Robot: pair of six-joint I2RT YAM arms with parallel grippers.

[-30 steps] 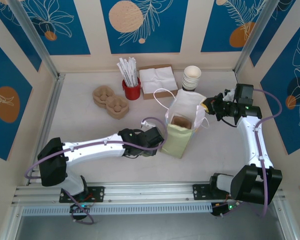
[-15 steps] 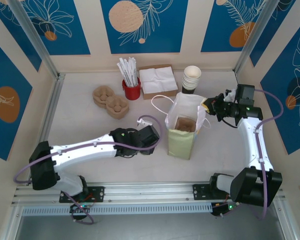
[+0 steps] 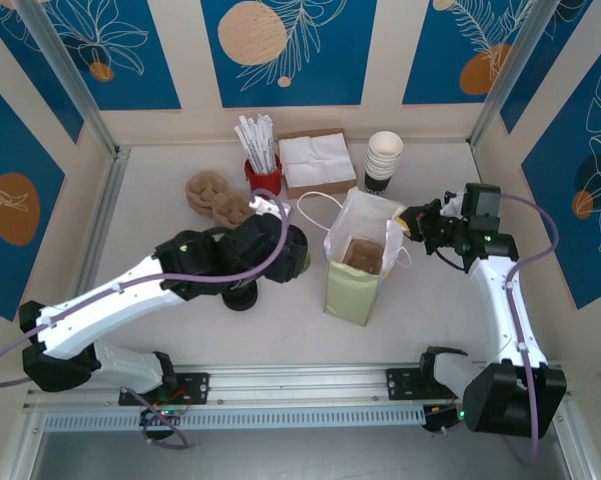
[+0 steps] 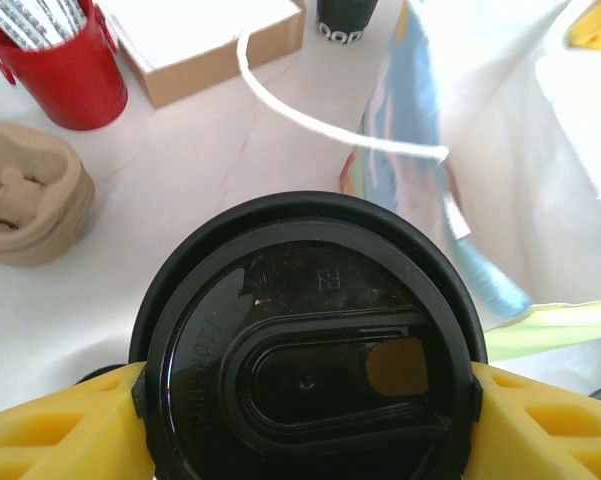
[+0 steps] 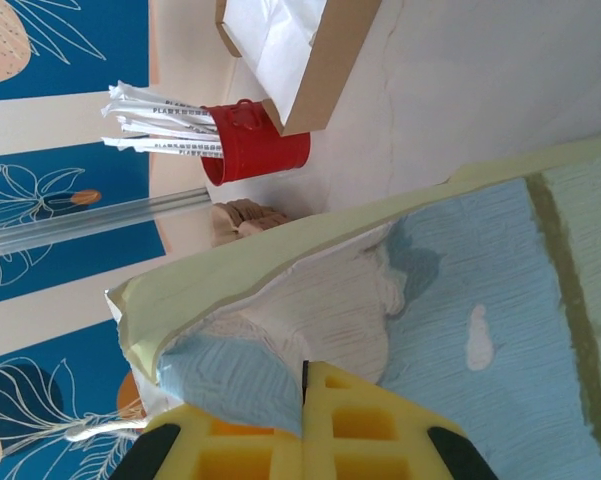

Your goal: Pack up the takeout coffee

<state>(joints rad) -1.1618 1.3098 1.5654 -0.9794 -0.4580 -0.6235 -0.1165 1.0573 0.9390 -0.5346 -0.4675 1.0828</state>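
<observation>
The takeout coffee [image 4: 310, 340], seen from above as a round black lid with a sip hole, sits between the yellow fingers [image 4: 60, 430] of my left gripper [image 4: 305, 400], which is shut on the cup's sides. From above, the left gripper [image 3: 292, 256] holds it raised just left of the paper bag [image 3: 365, 255]. The bag stands upright with its mouth open. My right gripper [image 3: 412, 222] is shut on the bag's right rim. In the right wrist view the gripper [image 5: 303, 400] pinches the paper edge of the bag [image 5: 460, 300].
Behind the bag stand a red holder of wrapped straws [image 3: 263, 178], a brown box of white napkins [image 3: 318, 162] and a stack of cream cups [image 3: 384, 158]. A pulp cup carrier [image 3: 212, 192] lies at the back left. The bag's white handle [image 4: 330, 120] loops towards the coffee.
My left arm has lifted the coffee off the table and swung up and back, left of the bag. The bag has shifted slightly left. The right gripper still grips the rim.
</observation>
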